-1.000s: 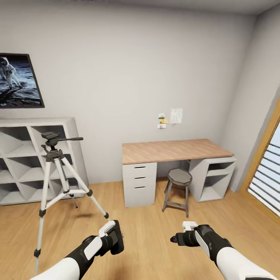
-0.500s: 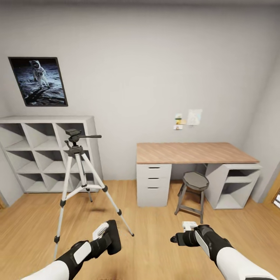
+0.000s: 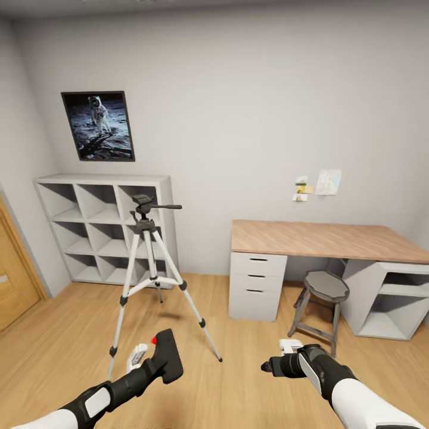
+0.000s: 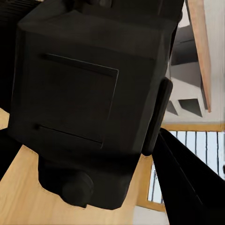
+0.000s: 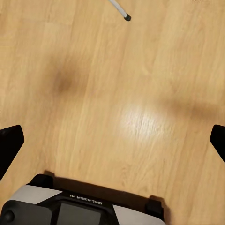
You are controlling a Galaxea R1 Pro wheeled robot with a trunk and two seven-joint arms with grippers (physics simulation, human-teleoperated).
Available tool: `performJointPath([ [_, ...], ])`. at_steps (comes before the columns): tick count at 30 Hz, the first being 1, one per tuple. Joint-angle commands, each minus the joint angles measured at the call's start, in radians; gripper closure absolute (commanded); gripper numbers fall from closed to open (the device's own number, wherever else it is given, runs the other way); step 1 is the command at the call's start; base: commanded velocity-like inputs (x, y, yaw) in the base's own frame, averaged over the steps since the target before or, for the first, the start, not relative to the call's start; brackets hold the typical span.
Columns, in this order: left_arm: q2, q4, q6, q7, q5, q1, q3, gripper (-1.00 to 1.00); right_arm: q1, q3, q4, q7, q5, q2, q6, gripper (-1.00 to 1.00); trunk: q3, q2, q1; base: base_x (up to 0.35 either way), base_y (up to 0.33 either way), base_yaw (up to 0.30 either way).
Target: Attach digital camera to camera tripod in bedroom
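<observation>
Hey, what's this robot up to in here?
It is carrying a small black digital camera in its left gripper, meaning to mount it on the camera tripod that stands on the wood floor in front of a white cube shelf. The tripod's head is bare; the camera is held low, short of it. The right gripper is open and holds nothing, hanging over the floor. A desk and a stool stand to the right.

The robot's view has swung left, bringing a wooden door (image 3: 15, 280) into sight, while the left pincer (image 3: 156, 361) has lowered and turned, exposing the red button atop the camera (image 3: 168, 356).
</observation>
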Motion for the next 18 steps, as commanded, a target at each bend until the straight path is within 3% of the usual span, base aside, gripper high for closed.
performJointPath([
  [1,0.001,0.001,0.007,-0.007,0.011,0.000,-0.006,1.00,0.000,0.001,-0.002,0.004,0.002,-0.001,0.005,-1.00,0.000,-0.001,0.000,0.000,0.000,0.271],
  [18,0.002,0.002,0.010,-0.009,0.011,0.000,-0.005,1.00,0.000,0.001,-0.001,-0.002,0.002,-0.001,0.004,-1.00,0.000,-0.001,0.000,0.000,0.000,0.271],
])
